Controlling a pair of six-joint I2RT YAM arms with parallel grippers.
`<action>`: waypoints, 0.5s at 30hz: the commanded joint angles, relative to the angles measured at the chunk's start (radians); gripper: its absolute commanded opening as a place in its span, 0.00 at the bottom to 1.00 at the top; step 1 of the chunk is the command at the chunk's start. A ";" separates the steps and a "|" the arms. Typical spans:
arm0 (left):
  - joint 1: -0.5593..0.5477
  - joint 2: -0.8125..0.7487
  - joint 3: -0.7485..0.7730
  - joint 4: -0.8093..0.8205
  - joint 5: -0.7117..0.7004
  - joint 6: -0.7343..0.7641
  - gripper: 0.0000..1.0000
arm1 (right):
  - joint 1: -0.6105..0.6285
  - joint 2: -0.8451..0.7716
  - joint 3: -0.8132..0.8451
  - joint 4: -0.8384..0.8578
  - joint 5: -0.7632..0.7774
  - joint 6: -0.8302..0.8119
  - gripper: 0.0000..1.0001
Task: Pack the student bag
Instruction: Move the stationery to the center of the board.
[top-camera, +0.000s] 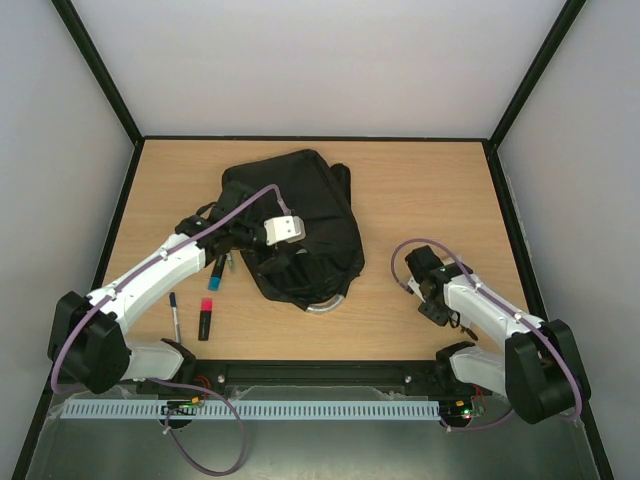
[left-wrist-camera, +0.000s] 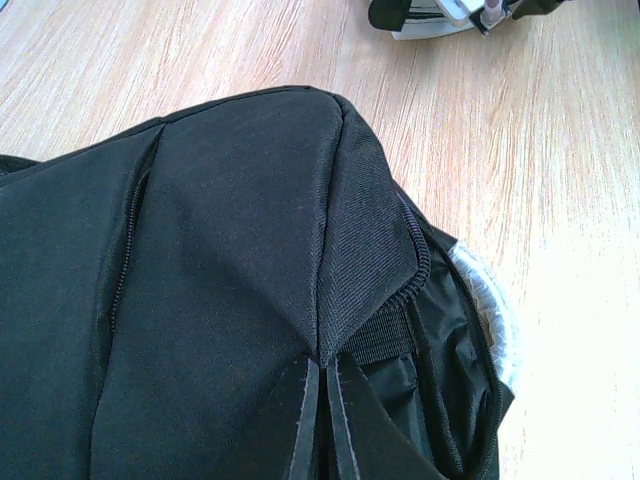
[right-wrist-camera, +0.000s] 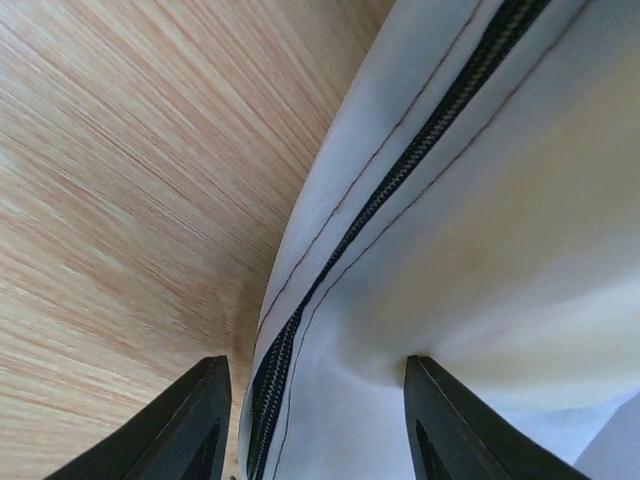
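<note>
The student bag (top-camera: 300, 205) is a large black backpack lying in the middle of the table, its silver-grey handle loop (top-camera: 325, 305) toward the near edge. My left gripper (top-camera: 255, 243) reaches over the bag's near left part. In the left wrist view it (left-wrist-camera: 325, 425) is shut, pinching a raised fold of the black bag fabric (left-wrist-camera: 250, 260) beside the opened zip mouth (left-wrist-camera: 440, 370). My right gripper (top-camera: 420, 268) hovers low at the table's right. Its fingers (right-wrist-camera: 450, 430) are open over the edge of a white pouch (right-wrist-camera: 470, 220) with a black zip, and one finger dents it.
Left of the bag lie a blue pen (top-camera: 175, 315), a red-and-black highlighter (top-camera: 206, 318) and a blue-capped marker (top-camera: 218, 270). Black-framed walls enclose the wooden table (top-camera: 430, 190).
</note>
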 joint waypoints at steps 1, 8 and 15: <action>0.006 0.003 0.018 0.052 0.050 -0.006 0.02 | -0.003 0.002 -0.050 0.017 0.039 -0.018 0.48; 0.006 0.009 0.022 0.054 0.052 -0.007 0.02 | -0.004 0.012 -0.095 0.085 0.061 -0.051 0.34; 0.006 0.012 0.019 0.056 0.058 -0.010 0.03 | -0.002 0.029 0.049 -0.009 -0.073 -0.042 0.12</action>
